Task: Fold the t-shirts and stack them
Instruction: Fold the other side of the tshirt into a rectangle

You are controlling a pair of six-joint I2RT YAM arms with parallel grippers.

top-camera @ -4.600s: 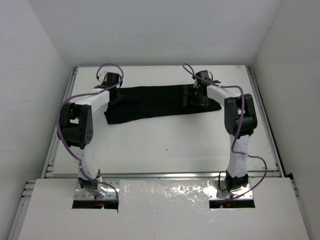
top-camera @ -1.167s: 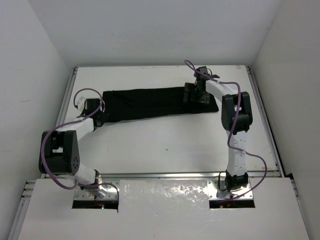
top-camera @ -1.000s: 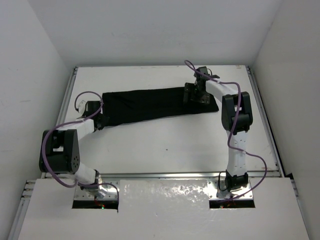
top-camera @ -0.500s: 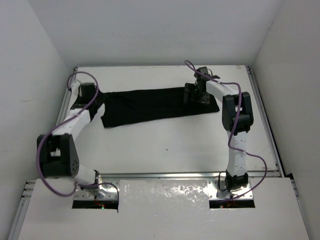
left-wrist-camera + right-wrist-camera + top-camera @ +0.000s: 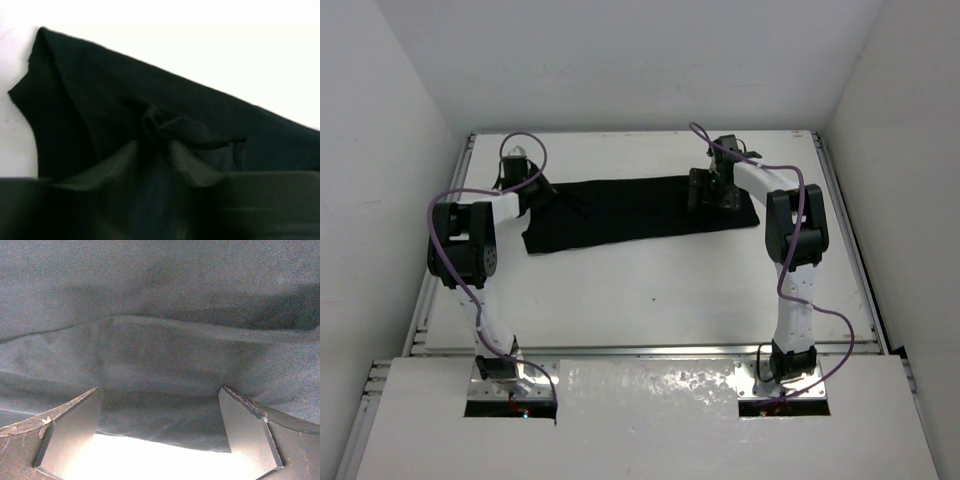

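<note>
t-shirt (image 5: 620, 208) lies stretched long across the table (image 5: 650, 290).

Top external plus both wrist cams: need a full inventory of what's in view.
t-shirt: 1, black, spread left to right across the far half of the table, bunched at its left end
table: 1, white, under everything
walls: 3, white, to the left, back and right of the table
cover panel: 1, white, at the near edge around the arm bases
cables: 2, purple, one looping along each arm
left arm: 1, white and black, reaching to the shirt's left end
right arm: 1, white and black, reaching to the shirt's right end
left gripper: 1, black, at the bunched left end; open or shut unclear
right gripper: 1, black, open, over the shirt's right end
</note>
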